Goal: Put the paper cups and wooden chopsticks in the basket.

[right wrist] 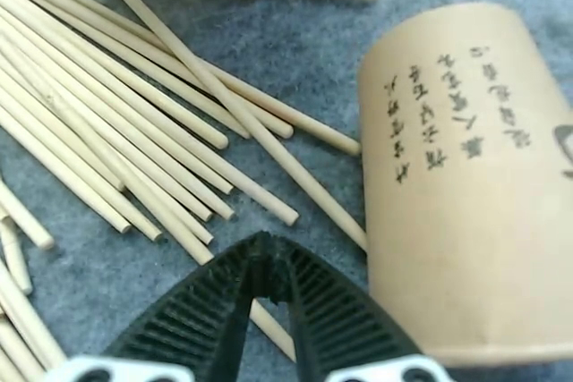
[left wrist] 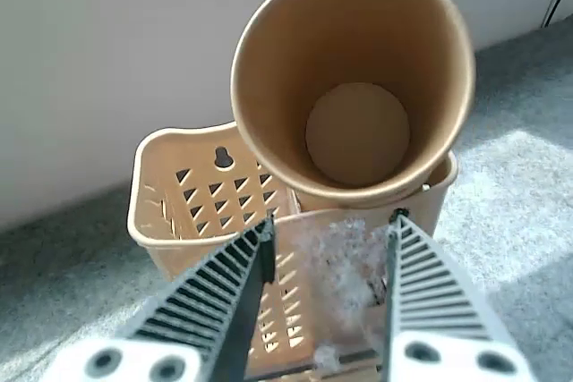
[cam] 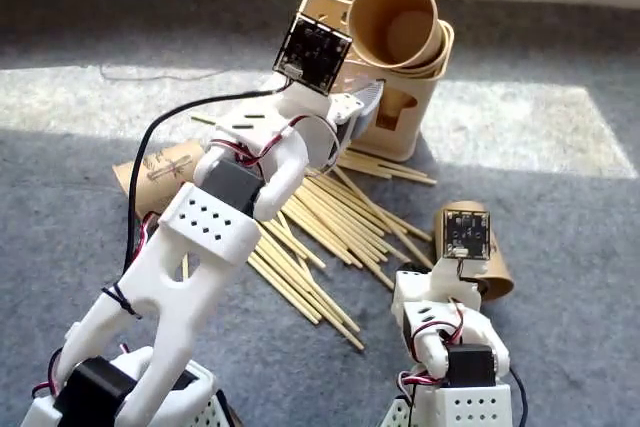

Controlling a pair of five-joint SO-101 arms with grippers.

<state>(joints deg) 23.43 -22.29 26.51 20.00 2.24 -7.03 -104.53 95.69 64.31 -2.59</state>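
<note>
The left end effector (left wrist: 331,225) hangs open and empty just in front of the basket (left wrist: 179,185), at the upper middle of the high view, its jaws spread with nothing between them. Above them a paper cup (left wrist: 354,78) leans out of the basket's top, mouth toward the camera. It seems to sit nested in a second cup (cam: 436,59), though little more than a rim of that one shows, so I would not swear to it. The tilt is probably because the stack stands taller than the basket's walls and rests against its edge. The chopsticks (cam: 330,227) lie fanned across the middle of the tabletop (cam: 560,247), none in the basket as far as can be seen. A fallen cup (cam: 150,172) lies on its side at the left, partly under the left arm. Another printed cup (right wrist: 466,185) lies at the lower right, just beside the right end effector (right wrist: 266,248), whose jaws are closed on nothing, low over the chopsticks. Judged from this, most of the job remains
</note>
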